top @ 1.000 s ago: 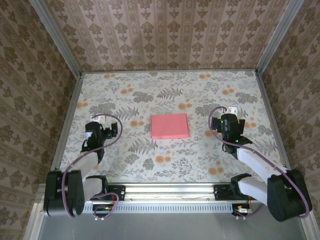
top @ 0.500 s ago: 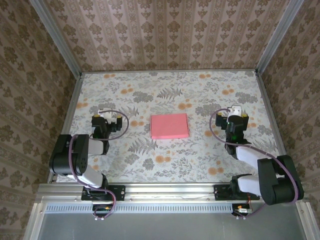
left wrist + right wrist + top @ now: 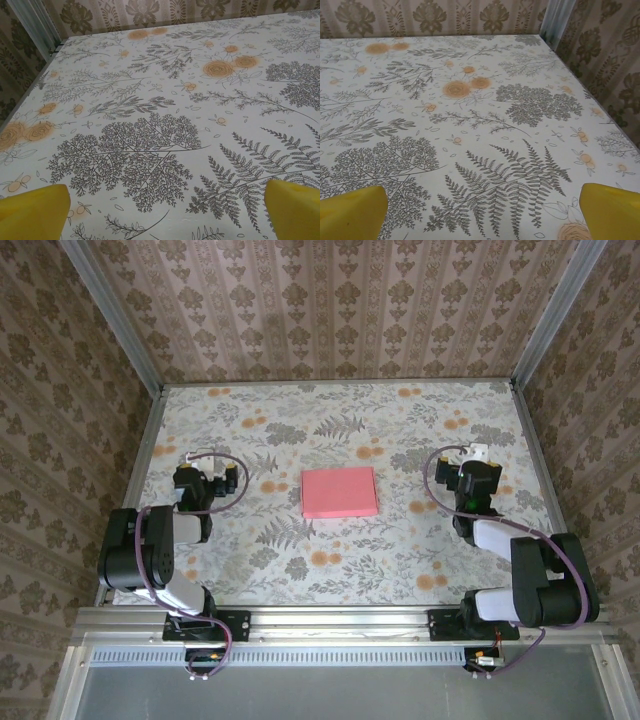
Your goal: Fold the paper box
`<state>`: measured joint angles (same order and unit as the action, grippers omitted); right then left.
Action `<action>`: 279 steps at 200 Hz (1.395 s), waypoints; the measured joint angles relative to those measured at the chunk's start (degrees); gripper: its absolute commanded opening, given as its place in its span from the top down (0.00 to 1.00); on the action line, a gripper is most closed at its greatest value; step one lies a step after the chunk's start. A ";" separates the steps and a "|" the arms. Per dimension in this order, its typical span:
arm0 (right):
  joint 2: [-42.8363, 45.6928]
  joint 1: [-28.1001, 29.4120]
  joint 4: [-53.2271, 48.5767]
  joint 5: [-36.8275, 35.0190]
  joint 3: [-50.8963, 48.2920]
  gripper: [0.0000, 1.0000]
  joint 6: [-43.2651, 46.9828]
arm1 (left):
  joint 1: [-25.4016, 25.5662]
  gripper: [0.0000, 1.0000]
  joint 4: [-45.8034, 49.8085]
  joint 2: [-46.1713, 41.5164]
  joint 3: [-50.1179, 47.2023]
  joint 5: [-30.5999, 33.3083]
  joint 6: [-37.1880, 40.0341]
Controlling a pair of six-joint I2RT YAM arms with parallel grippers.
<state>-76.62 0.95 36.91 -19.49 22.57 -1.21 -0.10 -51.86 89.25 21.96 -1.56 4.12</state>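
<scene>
The pink paper box (image 3: 339,492) lies flat and closed, a neat rectangle, in the middle of the floral table. My left gripper (image 3: 205,471) rests far to its left. The left wrist view has its yellow fingertips (image 3: 32,210) at the bottom corners, wide apart over bare tablecloth, so it is open. On the other side, my right gripper (image 3: 477,462) sits well to the right of the box. Its yellow fingertips (image 3: 610,210) are likewise spread wide with nothing between them.
Patterned walls enclose the table (image 3: 340,410) at the back and sides, with metal corner posts (image 3: 110,310). A metal rail (image 3: 330,625) runs along the near edge and carries both arm bases. A corner post (image 3: 559,17) stands beyond the right gripper.
Both arms have moved their grippers a little away from their bases, toward the back of the table. The pink box has not moved.
</scene>
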 measured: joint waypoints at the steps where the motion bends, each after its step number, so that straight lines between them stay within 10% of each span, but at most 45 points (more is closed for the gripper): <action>1: 0.02 -0.02 0.00 0.00 -0.02 0.00 0.00 | 0.00 0.00 0.00 0.00 0.00 0.00 0.00; 279: -11.04 -0.37 12.50 17.00 -0.15 0.00 -0.26 | 0.02 0.00 0.00 0.00 0.00 -0.20 -0.02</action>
<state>-87.66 0.58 49.41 -2.48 22.41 -1.48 -0.08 -51.86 89.25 21.96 -1.76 4.10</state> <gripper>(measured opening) 0.999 0.997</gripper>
